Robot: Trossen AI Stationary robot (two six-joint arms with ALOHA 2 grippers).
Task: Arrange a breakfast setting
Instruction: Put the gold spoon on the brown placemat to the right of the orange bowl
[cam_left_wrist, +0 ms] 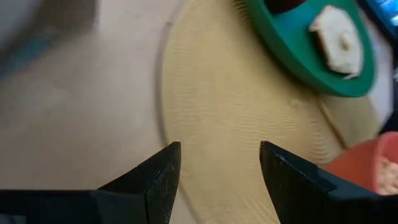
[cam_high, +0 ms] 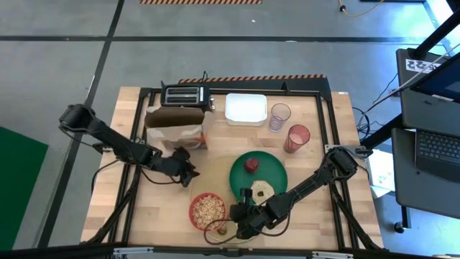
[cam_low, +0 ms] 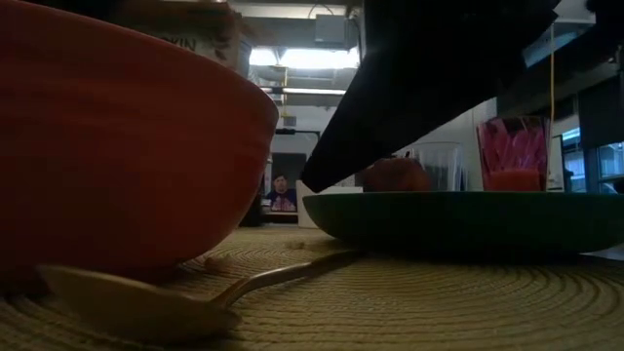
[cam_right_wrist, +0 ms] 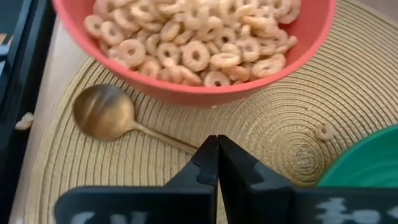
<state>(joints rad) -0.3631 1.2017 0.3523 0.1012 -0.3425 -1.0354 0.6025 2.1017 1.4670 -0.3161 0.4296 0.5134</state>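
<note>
The right gripper (cam_right_wrist: 217, 163) (jaws clenched, empty) hovers over the spoon (cam_right_wrist: 109, 114); left gripper (cam_left_wrist: 219, 165) jaws released above the mat (cam_left_wrist: 236, 124).

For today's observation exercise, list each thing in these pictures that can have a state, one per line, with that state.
Red bowl: full of cereal, on the mat.
Spoon: lying on the mat beside the bowl.
Green plate: holds a bagel and an apple.
Pink cup: upright.
Left gripper: open, empty.
Right gripper: shut, empty.
</note>
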